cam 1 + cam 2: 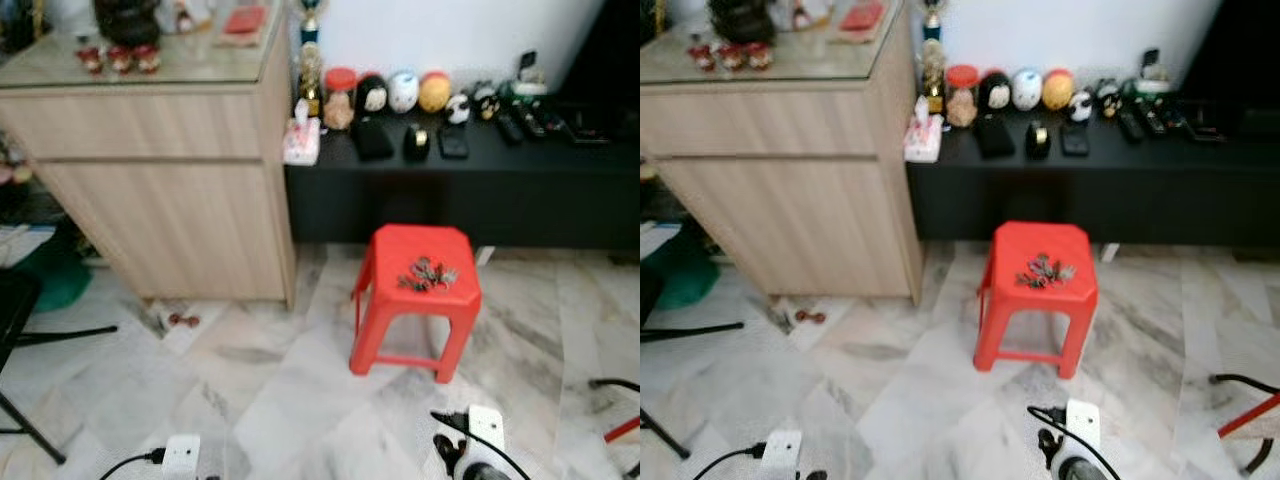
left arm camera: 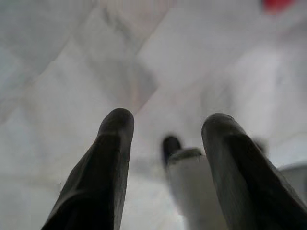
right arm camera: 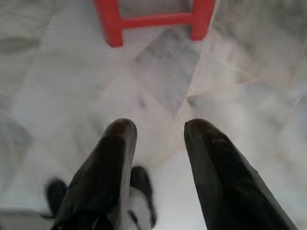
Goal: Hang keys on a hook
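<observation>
We are looking down at a red stool (image 1: 418, 290) standing on the marble floor (image 1: 270, 380); we take it as our landmark. The keys (image 1: 428, 274) are lying in a bunch on its seat, toward the front half, touching nothing else. Behind the stool a black low bench (image 1: 470, 190) is running along the wall, carrying a row of small figurines and dark remotes. To the stool's left and behind it a wooden cabinet (image 1: 170, 190) is standing against the bench end.

The head views are giving us the keys and the furniture. The wrist views are adding the finger gaps. The left gripper (image 2: 165, 127) is hanging over bare floor with its fingers parted, nothing between them, a sliver of red at the frame corner. The right gripper (image 3: 158, 127) is pointing at the floor just before the stool's legs and crossbar, its fingers likewise apart and empty.
</observation>
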Robot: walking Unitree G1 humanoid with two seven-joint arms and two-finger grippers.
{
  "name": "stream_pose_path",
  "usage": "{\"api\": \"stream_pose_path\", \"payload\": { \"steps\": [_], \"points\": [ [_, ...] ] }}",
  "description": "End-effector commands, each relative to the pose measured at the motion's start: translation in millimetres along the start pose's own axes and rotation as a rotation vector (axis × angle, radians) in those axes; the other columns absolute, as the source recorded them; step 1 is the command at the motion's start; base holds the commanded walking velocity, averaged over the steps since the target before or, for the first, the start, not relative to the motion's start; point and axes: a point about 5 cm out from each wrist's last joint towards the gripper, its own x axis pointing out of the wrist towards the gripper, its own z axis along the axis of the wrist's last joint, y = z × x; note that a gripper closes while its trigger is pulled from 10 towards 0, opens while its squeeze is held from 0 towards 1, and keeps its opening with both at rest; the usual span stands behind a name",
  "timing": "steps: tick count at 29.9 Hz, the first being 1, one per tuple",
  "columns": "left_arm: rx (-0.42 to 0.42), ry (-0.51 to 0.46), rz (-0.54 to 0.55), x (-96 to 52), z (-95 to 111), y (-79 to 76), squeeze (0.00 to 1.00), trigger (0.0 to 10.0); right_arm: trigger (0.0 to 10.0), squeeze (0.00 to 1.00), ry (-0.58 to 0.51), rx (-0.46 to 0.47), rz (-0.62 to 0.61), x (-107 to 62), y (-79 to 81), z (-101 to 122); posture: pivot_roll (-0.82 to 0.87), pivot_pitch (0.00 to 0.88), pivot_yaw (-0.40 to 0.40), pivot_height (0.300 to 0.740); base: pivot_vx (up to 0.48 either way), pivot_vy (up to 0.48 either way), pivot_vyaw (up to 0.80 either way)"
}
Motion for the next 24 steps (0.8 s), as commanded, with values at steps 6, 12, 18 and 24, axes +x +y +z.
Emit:
{"api": "stream_pose_path", "payload": {
  "steps": [6, 12, 18, 24],
  "points": [
    [-0.014, 0.055, 0.031, -5.1, -18.4, 9.9, 0.00, 10.0, 10.0, 0.00, -0.040, 0.007, 0.036, 3.4, 13.5, 11.1, -0.11, 0.056, -0.021, 0.740, 0.325, 0.000, 0.00],
    [-0.014, 0.044, 0.019, -2.8, -13.8, 1.2, 0.00, 10.0, 10.0, 0.00, -0.041, 0.006, 0.037, 3.4, 13.8, 11.0, -0.11, 0.054, -0.023, 0.740, 0.326, 0.000, 0.00],
    [-0.014, 0.037, 0.012, -2.6, -14.8, -5.2, 0.00, 10.0, 10.0, 0.00, -0.040, 0.005, 0.037, 3.3, 14.0, 10.5, -0.11, 0.049, -0.023, 0.740, 0.326, 0.000, 0.00],
    [-0.018, 0.027, 0.013, -3.3, -13.6, 1.5, 0.00, 10.0, 10.0, 0.00, -0.028, 0.008, 0.042, 3.3, 14.6, 8.7, -0.12, 0.041, -0.022, 0.740, 0.326, 0.000, -0.50]
  ]
}}
